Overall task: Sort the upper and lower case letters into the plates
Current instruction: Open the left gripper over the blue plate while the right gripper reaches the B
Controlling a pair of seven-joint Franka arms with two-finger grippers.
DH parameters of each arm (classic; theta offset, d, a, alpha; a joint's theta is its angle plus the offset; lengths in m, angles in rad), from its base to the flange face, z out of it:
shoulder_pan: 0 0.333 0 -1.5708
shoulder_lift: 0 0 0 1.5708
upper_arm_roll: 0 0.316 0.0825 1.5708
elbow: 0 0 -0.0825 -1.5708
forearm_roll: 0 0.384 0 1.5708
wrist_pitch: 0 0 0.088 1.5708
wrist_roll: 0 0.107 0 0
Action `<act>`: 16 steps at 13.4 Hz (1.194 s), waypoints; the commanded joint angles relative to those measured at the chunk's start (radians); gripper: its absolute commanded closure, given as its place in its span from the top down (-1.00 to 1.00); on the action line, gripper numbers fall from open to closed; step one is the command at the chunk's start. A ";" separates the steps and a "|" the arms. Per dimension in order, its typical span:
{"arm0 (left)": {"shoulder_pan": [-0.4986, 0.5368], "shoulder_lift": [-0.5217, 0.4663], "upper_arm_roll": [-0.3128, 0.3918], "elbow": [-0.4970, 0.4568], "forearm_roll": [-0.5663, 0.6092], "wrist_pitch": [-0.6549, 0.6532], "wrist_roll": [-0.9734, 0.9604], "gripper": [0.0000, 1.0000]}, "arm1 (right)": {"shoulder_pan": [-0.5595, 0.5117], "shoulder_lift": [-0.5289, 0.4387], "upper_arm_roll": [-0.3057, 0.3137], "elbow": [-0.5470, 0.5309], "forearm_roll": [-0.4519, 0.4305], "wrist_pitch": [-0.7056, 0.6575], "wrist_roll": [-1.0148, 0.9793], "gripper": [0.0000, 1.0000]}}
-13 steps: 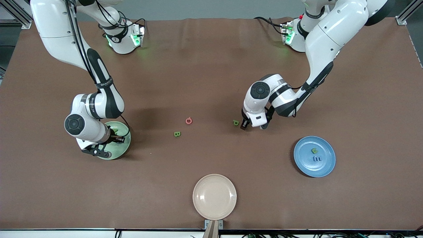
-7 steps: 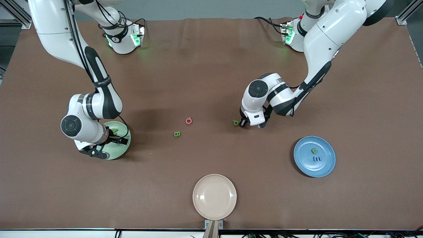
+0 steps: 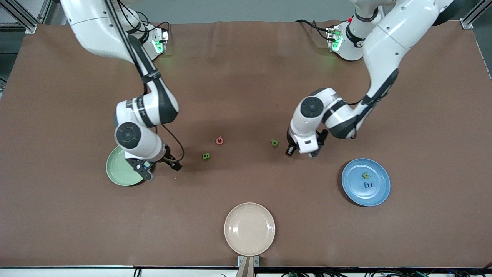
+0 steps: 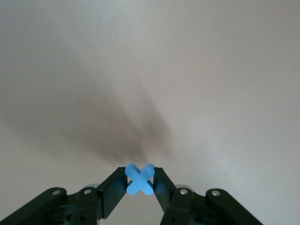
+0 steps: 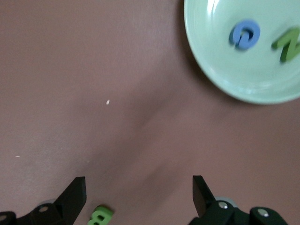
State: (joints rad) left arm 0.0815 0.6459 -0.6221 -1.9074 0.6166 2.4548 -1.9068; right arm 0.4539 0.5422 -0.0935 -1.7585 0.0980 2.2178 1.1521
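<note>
My left gripper (image 3: 290,151) hangs over the bare table beside a small green letter (image 3: 274,142). It is shut on a blue X-shaped letter (image 4: 140,179), pinched between both fingertips. My right gripper (image 3: 159,168) is open and empty, low over the table between the pale green plate (image 3: 117,173) and a green B (image 3: 206,156). The right wrist view shows the pale green plate (image 5: 211,61) holding a blue letter (image 5: 244,34) and a green N (image 5: 286,43), with the green B (image 5: 100,216) near one finger. A red ring letter (image 3: 219,140) lies mid-table. The blue plate (image 3: 353,181) holds a green letter (image 3: 366,175) and a blue m (image 3: 369,185).
A cream-beige plate (image 3: 249,229) sits bare at the table edge nearest the front camera. The right arm's wrist and gripper cover part of the pale green plate in the front view. A brown mat covers the whole table.
The right gripper opened, left the pale green plate and swung toward the green B. The left gripper shut on the blue X and drew away from the small green letter toward the blue plate.
</note>
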 commanded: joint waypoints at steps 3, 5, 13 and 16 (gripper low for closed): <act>0.173 -0.026 -0.005 0.056 0.018 -0.045 0.306 -1.00 | 0.067 0.103 -0.003 0.094 0.089 0.011 0.285 1.00; 0.254 -0.011 -0.002 0.071 0.018 -0.045 0.447 -1.00 | 0.103 0.113 -0.003 0.094 0.114 0.052 0.348 1.00; 0.319 0.032 0.016 0.080 0.060 -0.045 0.545 0.99 | 0.160 0.160 -0.006 0.085 0.069 0.117 0.390 0.48; 0.290 0.017 -0.059 0.088 0.046 -0.130 0.490 0.99 | 0.160 0.173 -0.006 0.083 0.046 0.125 0.391 0.36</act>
State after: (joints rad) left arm 0.4057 0.6859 -0.6396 -1.8313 0.6529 2.3980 -1.3614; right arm 0.6041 0.7024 -0.0919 -1.6812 0.1714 2.3295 1.5272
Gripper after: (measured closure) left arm 0.203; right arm 0.300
